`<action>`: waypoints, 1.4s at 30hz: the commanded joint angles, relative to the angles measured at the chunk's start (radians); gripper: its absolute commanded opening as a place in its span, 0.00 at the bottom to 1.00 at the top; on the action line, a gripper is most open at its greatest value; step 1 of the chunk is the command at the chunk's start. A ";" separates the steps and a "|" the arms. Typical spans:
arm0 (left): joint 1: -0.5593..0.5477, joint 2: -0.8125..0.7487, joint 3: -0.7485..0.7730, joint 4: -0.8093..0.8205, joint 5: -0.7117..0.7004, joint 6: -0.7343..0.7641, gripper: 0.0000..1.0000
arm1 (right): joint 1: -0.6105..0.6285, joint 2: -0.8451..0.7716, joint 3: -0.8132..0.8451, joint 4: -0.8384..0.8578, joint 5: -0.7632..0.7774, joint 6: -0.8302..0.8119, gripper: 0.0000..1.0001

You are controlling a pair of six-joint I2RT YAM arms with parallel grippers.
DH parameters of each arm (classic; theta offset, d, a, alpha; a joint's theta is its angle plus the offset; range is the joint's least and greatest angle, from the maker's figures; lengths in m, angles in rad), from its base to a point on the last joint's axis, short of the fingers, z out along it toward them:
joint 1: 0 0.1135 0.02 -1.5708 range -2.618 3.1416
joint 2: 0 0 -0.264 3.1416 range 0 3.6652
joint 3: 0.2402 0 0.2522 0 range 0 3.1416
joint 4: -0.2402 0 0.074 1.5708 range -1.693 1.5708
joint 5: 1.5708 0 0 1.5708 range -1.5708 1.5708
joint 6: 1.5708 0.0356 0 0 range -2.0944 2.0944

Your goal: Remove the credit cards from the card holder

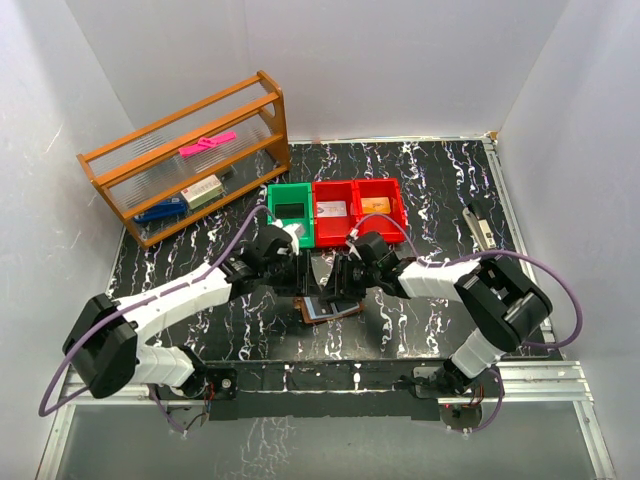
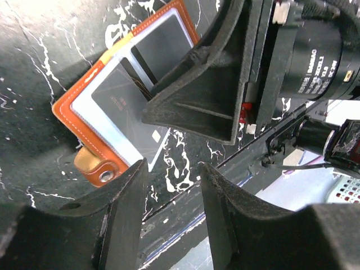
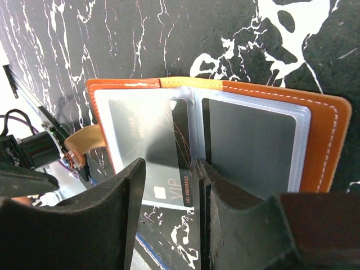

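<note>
Fingers [image 3: 112,219] of the right hand [image 3: 171,169] stand spread just over the open card holder [image 3: 329,135], which lies flat on the worktop [image 1: 440,170] between the two arms. In the gap between them shows the lower corner of a dark card [image 3: 140,126] printed VIP. In the right wrist view it lies inside its clear pocket; whether either finger touches it I cannot tell. The pocket at 3 o'clock of it holds a grey card [image 3: 247,149], fully seated. A snap strap [image 3: 84,140] hangs off the holder at 9 o'clock. The left hand [image 2: 174,169] hovers beside that strap end, also spread, with nothing between its fingers.

In the top view, three bins stand in a row at 12 o'clock of the holder. I cannot make out what is in the green bin [image 1: 273,215]. The middle red bin [image 1: 333,184] has a pale card [image 1: 333,209], and the right red bin [image 1: 400,205] has an orange card [image 1: 377,206]. At 10 o'clock a wooden rack [image 1: 270,105] carries a pink item [image 1: 207,144], a white box [image 1: 202,190] and a blue item [image 1: 160,212].
</note>
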State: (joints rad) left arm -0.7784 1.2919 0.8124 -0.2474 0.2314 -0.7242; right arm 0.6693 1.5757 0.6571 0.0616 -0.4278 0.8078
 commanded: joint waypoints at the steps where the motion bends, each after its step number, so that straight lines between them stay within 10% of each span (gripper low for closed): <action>1: -0.026 0.014 -0.031 -0.001 -0.013 -0.047 0.42 | -0.002 0.022 -0.032 0.101 -0.042 0.009 0.37; 42: -0.027 0.128 -0.093 0.015 -0.130 -0.003 0.22 | -0.003 -0.034 -0.146 0.284 0.016 0.190 0.22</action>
State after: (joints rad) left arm -0.8024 1.4471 0.7177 -0.2214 0.1120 -0.7277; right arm 0.6674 1.5425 0.5255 0.2676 -0.4141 0.9764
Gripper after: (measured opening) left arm 0.220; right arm 0.242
